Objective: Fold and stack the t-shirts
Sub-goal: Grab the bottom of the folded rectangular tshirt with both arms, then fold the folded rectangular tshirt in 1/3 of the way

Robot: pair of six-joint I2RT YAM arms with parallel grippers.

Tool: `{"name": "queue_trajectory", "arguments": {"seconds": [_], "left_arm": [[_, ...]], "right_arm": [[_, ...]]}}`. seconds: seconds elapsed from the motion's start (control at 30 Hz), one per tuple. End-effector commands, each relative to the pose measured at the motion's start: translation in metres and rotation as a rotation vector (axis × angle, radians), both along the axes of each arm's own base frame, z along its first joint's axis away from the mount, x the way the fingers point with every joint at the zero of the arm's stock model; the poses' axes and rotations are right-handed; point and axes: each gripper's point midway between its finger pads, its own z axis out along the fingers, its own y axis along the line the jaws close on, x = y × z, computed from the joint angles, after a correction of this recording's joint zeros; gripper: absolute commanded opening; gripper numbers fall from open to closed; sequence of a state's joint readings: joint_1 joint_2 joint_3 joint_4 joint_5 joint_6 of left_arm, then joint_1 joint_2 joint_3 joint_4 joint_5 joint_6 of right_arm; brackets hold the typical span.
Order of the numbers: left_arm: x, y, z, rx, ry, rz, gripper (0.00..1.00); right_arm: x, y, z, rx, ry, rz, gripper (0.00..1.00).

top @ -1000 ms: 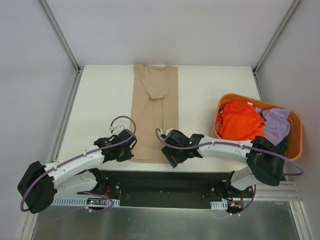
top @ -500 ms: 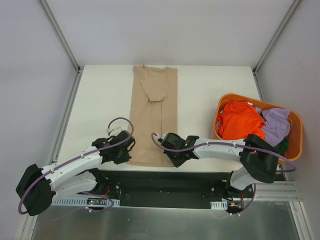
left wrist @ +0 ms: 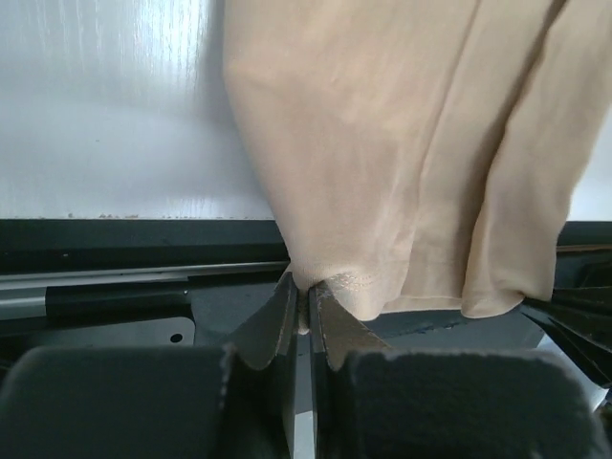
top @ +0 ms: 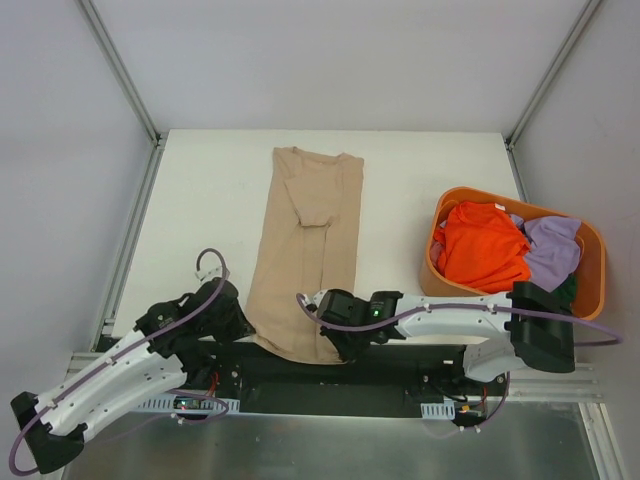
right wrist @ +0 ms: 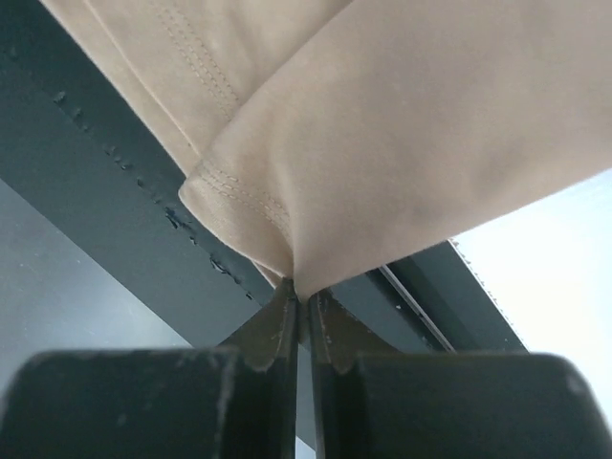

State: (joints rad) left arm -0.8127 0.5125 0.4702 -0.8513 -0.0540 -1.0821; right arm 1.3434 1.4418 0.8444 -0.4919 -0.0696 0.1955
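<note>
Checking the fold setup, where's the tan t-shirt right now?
In the top view the tan t-shirt lies lengthwise on the table, left of the orange basket; its near hem overhangs the near edge, pinched by the left gripper and right gripper.

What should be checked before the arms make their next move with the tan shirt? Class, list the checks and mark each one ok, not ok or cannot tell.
1. Is the left gripper shut on the tan t-shirt hem? ok.
2. Is the right gripper shut on the other hem corner? ok.
3. Does each pinch hold every layer? cannot tell.
4. Is the hem resting on the table? not ok: it overhangs the near edge.
5. Is the shirt lying straight? not ok: its hem end slants toward the left arm.
6. Are the other shirts out of the way? ok: the orange t-shirt and lavender t-shirt lie in the basket.
</note>
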Motion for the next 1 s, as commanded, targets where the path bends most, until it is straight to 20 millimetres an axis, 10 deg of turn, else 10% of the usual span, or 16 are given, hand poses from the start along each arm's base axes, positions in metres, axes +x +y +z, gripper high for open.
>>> {"name": "queue_trajectory", "arguments": {"seconds": [0.0,0.47,0.97], "left_arm": [[0.016,-0.002,0.012,-0.007,-0.103,-0.003,0.00],[0.145,-0.025,0.087,0.237,-0.427,0.086,0.00],[0.282,-0.033,0.104,0.277,-0.404,0.078,0.00]], "right_arm": [[0.022,0.009,0.028,0.051,-0.050,-0.085,0.01],[0.156,0.019,0.077,0.130,-0.250,-0.257,0.01],[0.278,0.010,0.099,0.151,-0.285,-0.375,0.01]]}}
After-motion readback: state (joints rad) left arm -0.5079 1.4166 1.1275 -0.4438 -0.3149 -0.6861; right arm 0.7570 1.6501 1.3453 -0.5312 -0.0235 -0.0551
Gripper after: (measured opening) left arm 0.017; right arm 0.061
